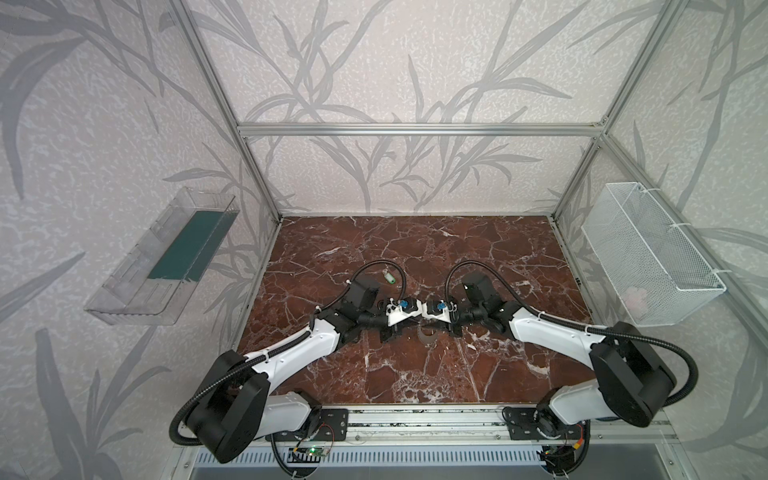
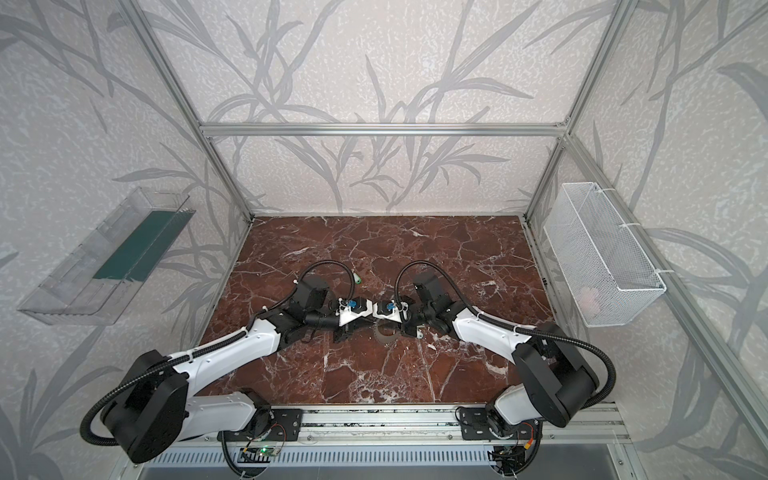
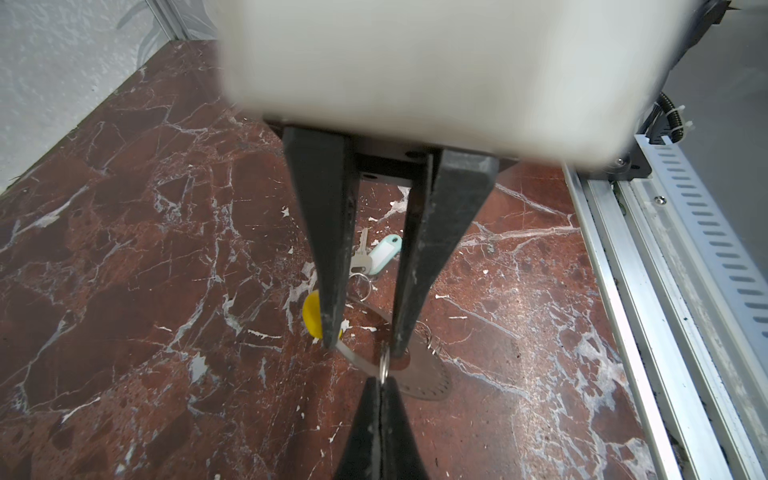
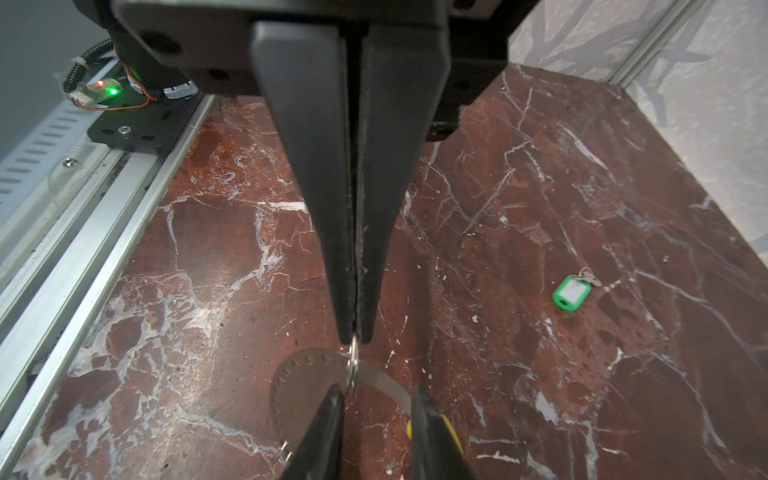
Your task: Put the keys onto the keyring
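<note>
The keyring's grey metal band (image 3: 353, 353) lies on the marble with its yellow sleeve (image 3: 311, 311) and a perforated grey flap (image 3: 428, 378). My left gripper (image 3: 381, 380) is shut on a small split ring (image 3: 384, 365) that stands upright at the band. My right gripper (image 4: 376, 395) is open, its tips astride the band (image 4: 382, 380) facing the left gripper (image 4: 353, 338). One key (image 3: 362, 253) with a mint tag (image 3: 384, 249) lies just behind the right gripper (image 3: 365, 349). Another key with a green tag (image 4: 571, 295) lies apart, and both top views show that tag (image 1: 388, 277) (image 2: 356, 277).
A clear plastic bin (image 1: 158, 257) hangs on the left wall and a white mesh basket (image 1: 648, 253) on the right wall. An aluminium rail (image 1: 415, 424) runs along the table's front edge. Both arms meet at mid-table.
</note>
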{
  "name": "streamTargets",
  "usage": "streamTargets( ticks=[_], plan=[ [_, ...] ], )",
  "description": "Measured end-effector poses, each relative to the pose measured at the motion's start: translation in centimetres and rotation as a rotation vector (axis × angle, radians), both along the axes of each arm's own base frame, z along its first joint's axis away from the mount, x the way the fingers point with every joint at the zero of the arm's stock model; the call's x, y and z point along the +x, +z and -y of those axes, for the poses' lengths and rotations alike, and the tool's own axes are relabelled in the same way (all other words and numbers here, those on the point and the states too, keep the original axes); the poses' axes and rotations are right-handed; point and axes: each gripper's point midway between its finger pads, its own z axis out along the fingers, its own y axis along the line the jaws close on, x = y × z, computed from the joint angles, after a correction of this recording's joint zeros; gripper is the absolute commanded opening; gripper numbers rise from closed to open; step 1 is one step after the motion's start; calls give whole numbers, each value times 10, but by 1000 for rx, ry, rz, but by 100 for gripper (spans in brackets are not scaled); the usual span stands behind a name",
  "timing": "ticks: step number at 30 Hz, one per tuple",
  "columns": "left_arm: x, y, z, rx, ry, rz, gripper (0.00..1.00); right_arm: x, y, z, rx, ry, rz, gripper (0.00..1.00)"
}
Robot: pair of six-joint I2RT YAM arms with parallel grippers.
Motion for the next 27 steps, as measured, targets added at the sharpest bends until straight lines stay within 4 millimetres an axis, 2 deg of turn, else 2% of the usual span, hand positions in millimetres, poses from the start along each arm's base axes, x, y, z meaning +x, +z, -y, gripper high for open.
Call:
streamTargets(
  ticks=[9, 14, 20, 27],
  plan=[
    [10, 37, 4, 50, 39, 59, 0, 2, 31, 7, 94, -83, 52, 33],
    [7, 43, 6, 92, 32, 77, 0, 9, 48, 3, 159, -114, 61, 30],
    [7, 47, 6, 136, 28, 111, 0, 10, 54, 1, 196, -131, 47, 16],
    [6, 50, 7, 162, 18, 136, 0, 7, 56, 0, 215, -118, 27, 16]
  ],
)
